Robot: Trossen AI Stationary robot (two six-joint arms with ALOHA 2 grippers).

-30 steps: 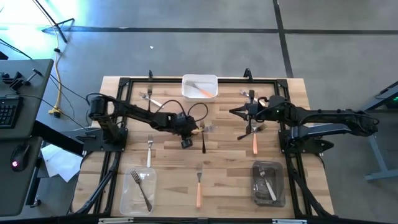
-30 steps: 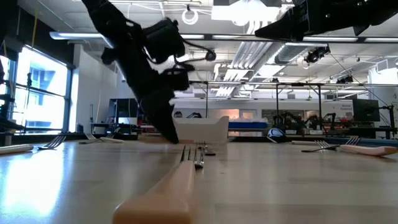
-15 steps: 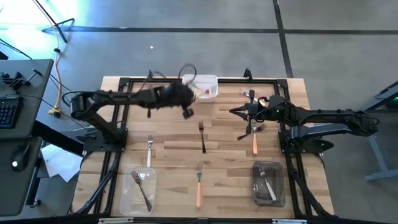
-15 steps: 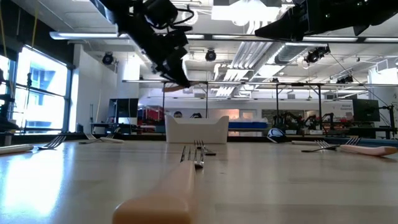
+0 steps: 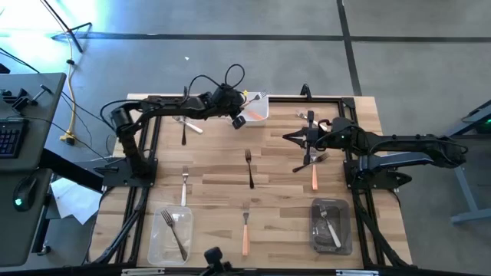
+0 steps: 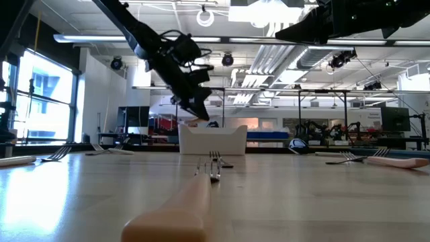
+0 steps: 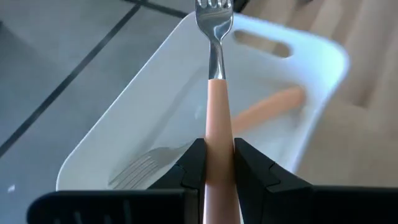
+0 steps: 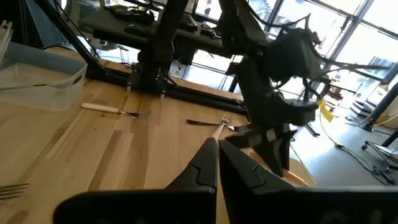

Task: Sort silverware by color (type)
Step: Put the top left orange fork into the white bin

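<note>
Your left gripper [image 7: 219, 163] is clamping an orange-handled fork [image 7: 217, 112] between its fingers, tines pointing away from the wrist, and it is hanging just above the white tray [image 7: 155, 106] at the far edge of the table. In the overhead view that gripper [image 5: 239, 119] is sitting at the tray's [image 5: 259, 107] left side. Inside the tray you are seeing another orange-handled fork [image 7: 264, 109] lying slantwise.

Your right gripper [image 5: 294, 138] is staying out of the work, pinched shut on nothing, hovering above the table's right half near the far edge.

Spreading out across the wooden table [image 5: 215, 172], a dark fork [image 5: 249, 167] is lying in the centre, an orange fork [image 5: 245, 226] is lying nearer the front edge, and another orange fork [image 5: 314, 175] is lying under the right arm. A white-handled fork [image 5: 184, 184] is resting on the left, and one more [image 5: 187, 125] is lying beneath the left arm. The clear tray [image 5: 170, 234] at front left is holding a dark fork, and the dark tray [image 5: 331, 226] at front right is holding a fork [image 5: 330, 222] too.
</note>
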